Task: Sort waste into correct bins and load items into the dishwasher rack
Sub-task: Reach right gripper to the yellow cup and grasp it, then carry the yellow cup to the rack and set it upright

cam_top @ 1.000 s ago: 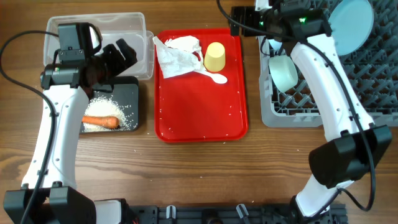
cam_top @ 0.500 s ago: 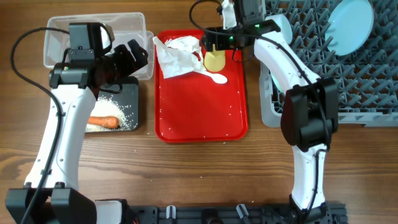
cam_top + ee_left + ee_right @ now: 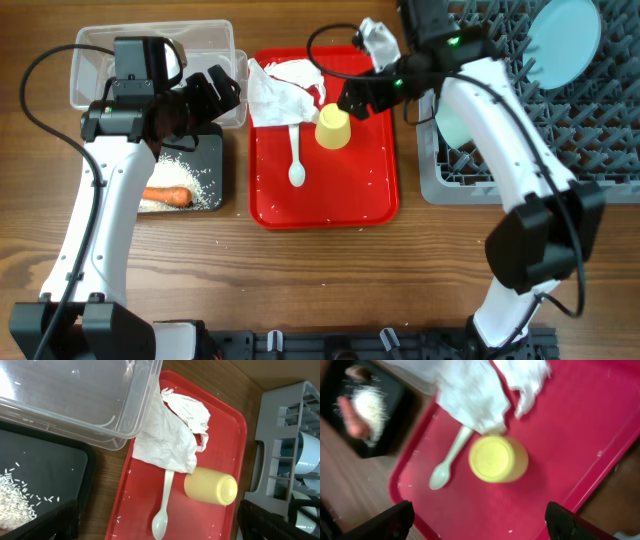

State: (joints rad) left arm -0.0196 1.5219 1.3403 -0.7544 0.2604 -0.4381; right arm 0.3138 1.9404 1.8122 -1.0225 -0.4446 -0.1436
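Only overhead shows the blue plate (image 3: 565, 40) standing in the rack (image 3: 470, 188).

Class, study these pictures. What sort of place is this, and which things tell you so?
Probably a lab bench staged as a dish-clearing station: two robot arms at a wooden table, a grey dishwasher rack, and a red tray carrying a yellow cup, spoon and napkin.

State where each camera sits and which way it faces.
Overhead: fixed above the table, looking straight down on the red tray, both arms visible.
Left wrist: beside the clear tub, looking across the tray toward the dishwasher rack; end effector fingers at bottom corners.
Right wrist: above the tray, looking down on the yellow cup; fingers at bottom corners.
Both wrist views share cup, white spoon and napkin.
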